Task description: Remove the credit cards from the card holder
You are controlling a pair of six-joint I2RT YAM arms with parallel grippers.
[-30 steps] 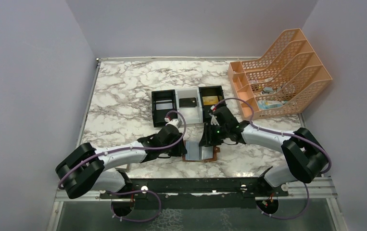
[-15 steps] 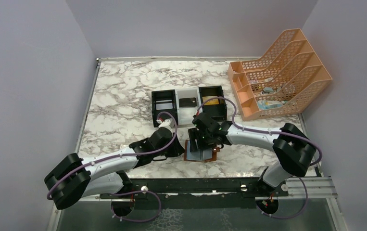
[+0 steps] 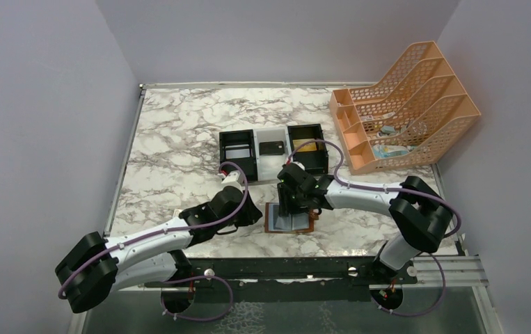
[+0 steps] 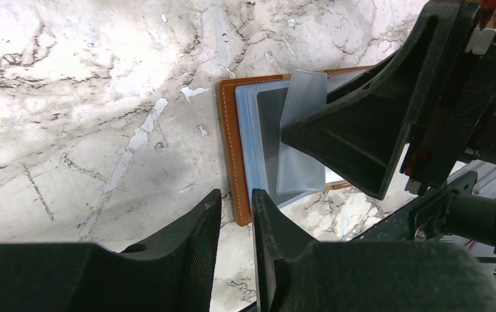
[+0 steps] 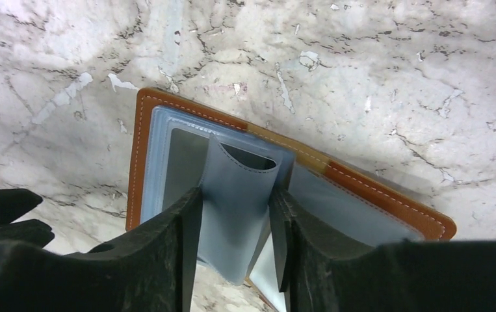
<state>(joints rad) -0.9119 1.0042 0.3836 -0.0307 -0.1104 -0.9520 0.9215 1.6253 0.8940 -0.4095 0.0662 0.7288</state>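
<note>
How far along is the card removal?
Done: card holder lies open. In hand: no card yet; right gripper straddles the holder's raised blue-grey flap. Left gripper hovers nearly shut beside the holder. Remaining: pull the cards clear.

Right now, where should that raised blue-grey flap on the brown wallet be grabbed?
Pinch its free top edge from above, a finger on each broad face. The blue-grey flap is thin and stands up off the brown wallet; squeezed at its side edges by the right end effector, it bows, so that hold may slip.
</note>
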